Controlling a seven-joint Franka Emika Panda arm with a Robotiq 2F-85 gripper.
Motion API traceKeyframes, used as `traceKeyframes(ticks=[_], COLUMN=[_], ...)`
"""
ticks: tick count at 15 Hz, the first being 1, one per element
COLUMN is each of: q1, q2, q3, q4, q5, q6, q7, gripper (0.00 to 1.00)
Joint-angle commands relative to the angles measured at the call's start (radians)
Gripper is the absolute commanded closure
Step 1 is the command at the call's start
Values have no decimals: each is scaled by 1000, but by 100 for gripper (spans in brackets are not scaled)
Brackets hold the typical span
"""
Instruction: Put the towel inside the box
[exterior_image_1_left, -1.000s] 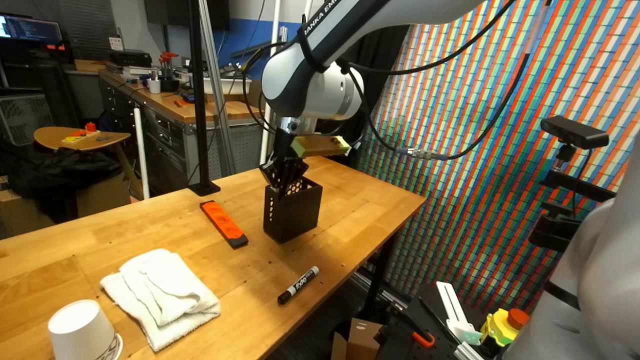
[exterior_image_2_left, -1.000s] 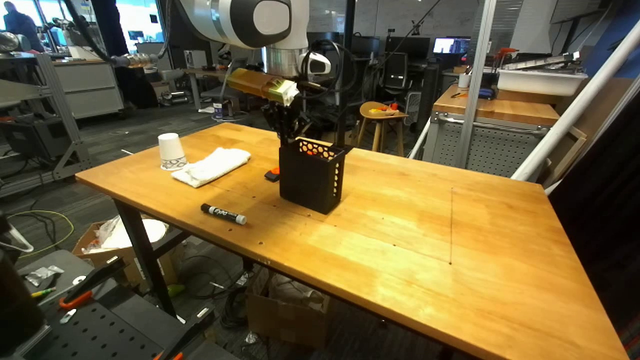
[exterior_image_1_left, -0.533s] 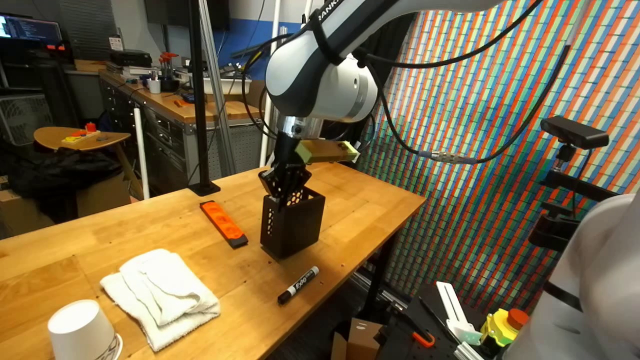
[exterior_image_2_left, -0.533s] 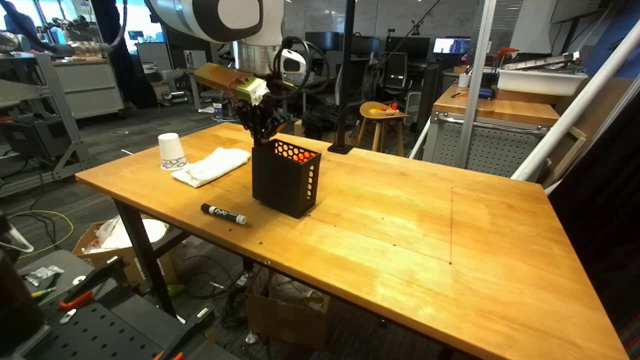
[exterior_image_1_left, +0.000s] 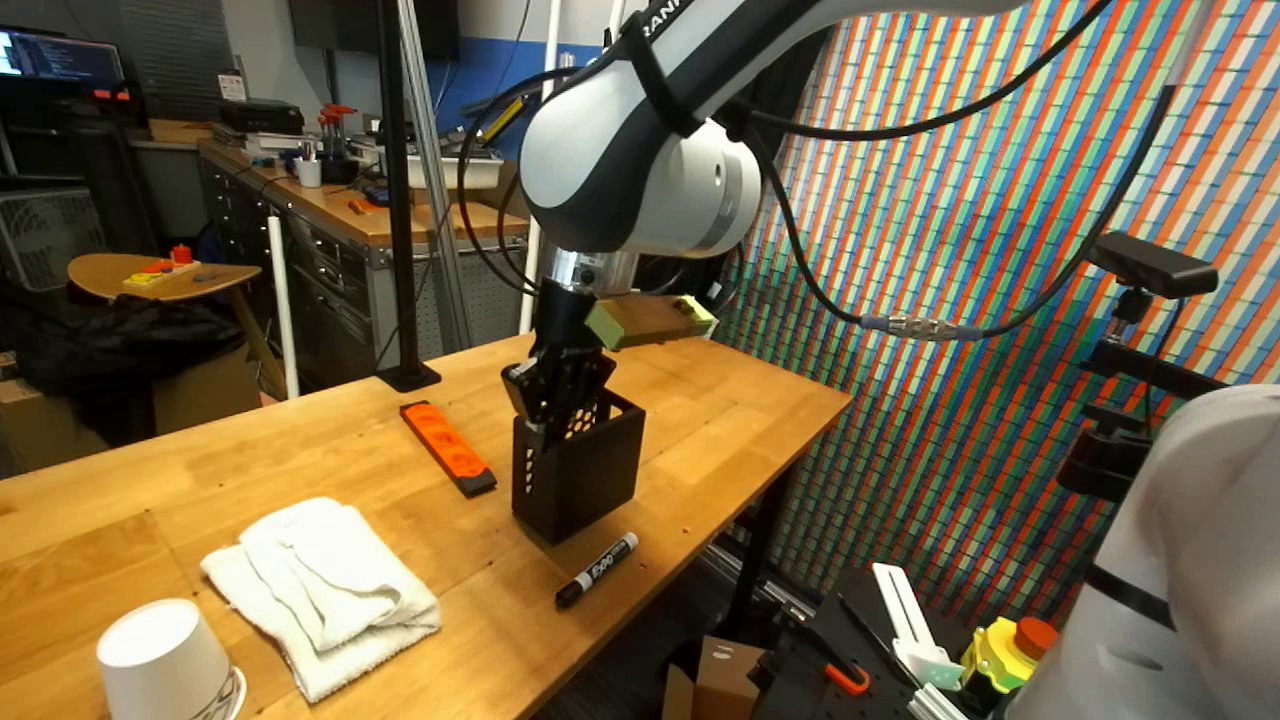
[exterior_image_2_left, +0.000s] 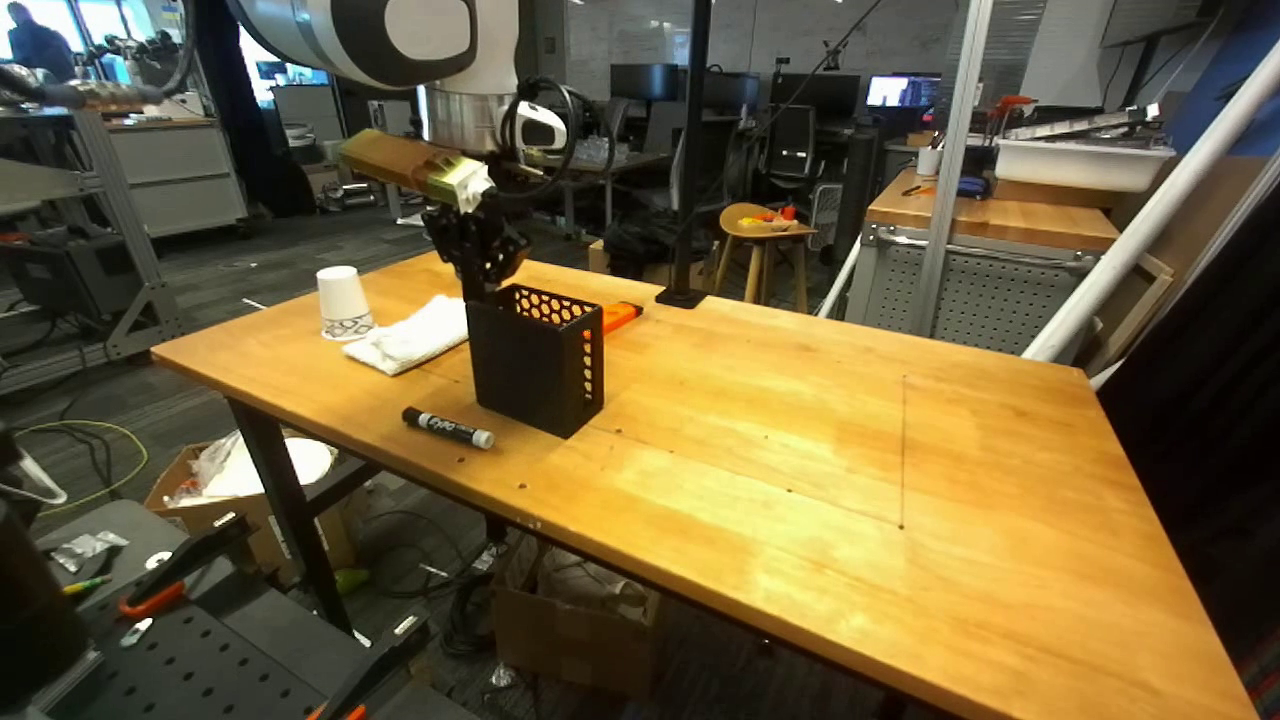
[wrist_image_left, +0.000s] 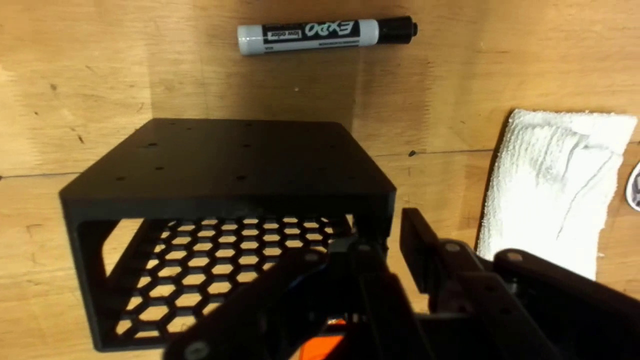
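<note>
Gripper (wrist_image_left: 384, 245) straddles the box (exterior_image_1_left: 585, 475) wall
In both exterior views the towel (exterior_image_1_left: 325, 590) lies outside, inward from the table (exterior_image_2_left: 850, 470) edge, box nearby, likely for a short carry. In the wrist view the fingers (wrist_image_left: 415, 245) stand apart, presumably to free the wall.

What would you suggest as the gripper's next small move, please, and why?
I'd probably ease the gripper straight up off the box, because in the wrist view its jaws stand parted around a side wall, with a gap showing. The towel lies on the table, outside the box, so the gripper likely needs freeing first.
</note>
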Motion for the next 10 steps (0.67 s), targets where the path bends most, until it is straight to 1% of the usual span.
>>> traceKeyframes(ticks=[1,2,4,5,7,8,10], q1=[17,19,22,23,26,29,37], q2=[-36,-37,-44,-47,-62,-70,-88], q3=[15,17,19,19,24,27,37], q4=[-35,-35,-33,-31,-19,-13,1], q5=[3,-1,-7,-9,-31,-42,-66], q6=[36,39,46,50,62,67,79], q7=[6,8,10,10,15,16,17], gripper=[45,36,23,14,2,0,0])
